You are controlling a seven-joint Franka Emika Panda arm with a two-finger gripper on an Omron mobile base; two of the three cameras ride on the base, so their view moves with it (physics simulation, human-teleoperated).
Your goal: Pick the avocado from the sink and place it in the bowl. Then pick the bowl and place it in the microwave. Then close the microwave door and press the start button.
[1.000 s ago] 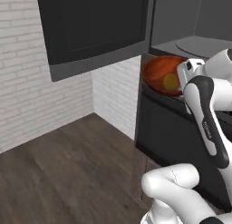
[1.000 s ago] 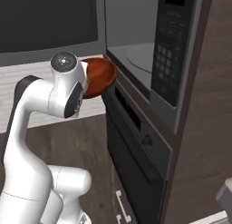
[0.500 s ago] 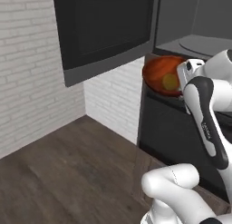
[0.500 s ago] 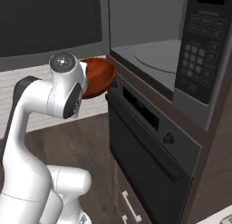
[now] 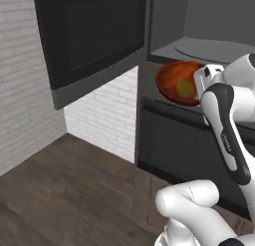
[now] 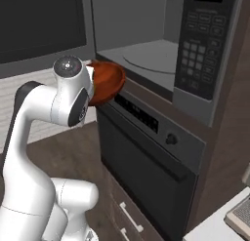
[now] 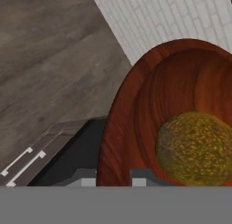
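My gripper [image 7: 113,177] is shut on the near rim of the glossy reddish-brown bowl [image 7: 145,109], one fingertip on each side of the rim. The olive-yellow avocado [image 7: 195,148] lies inside the bowl. In the left base view the bowl [image 5: 172,79] hangs tilted with the avocado [image 5: 185,88] in it, just below the front lip of the microwave [image 5: 209,46]. Its black microwave door [image 5: 94,36] stands swung open to the left. The right base view shows the bowl [image 6: 108,81] held left of the microwave's [image 6: 146,54] grey interior. The sink is out of view.
A dark oven [image 6: 146,152] with a knob [image 6: 170,139] sits right under the microwave. The microwave's keypad [image 6: 197,54] is on its right. A white brick wall [image 5: 30,105] and wood floor [image 5: 64,190] lie to the left. A counter corner [image 6: 229,220] shows at lower right.
Both base views have shifted, so the base has driven; the microwave opening and oven now appear larger and nearer the bowl. The bowl with the avocado stays held in my gripper.
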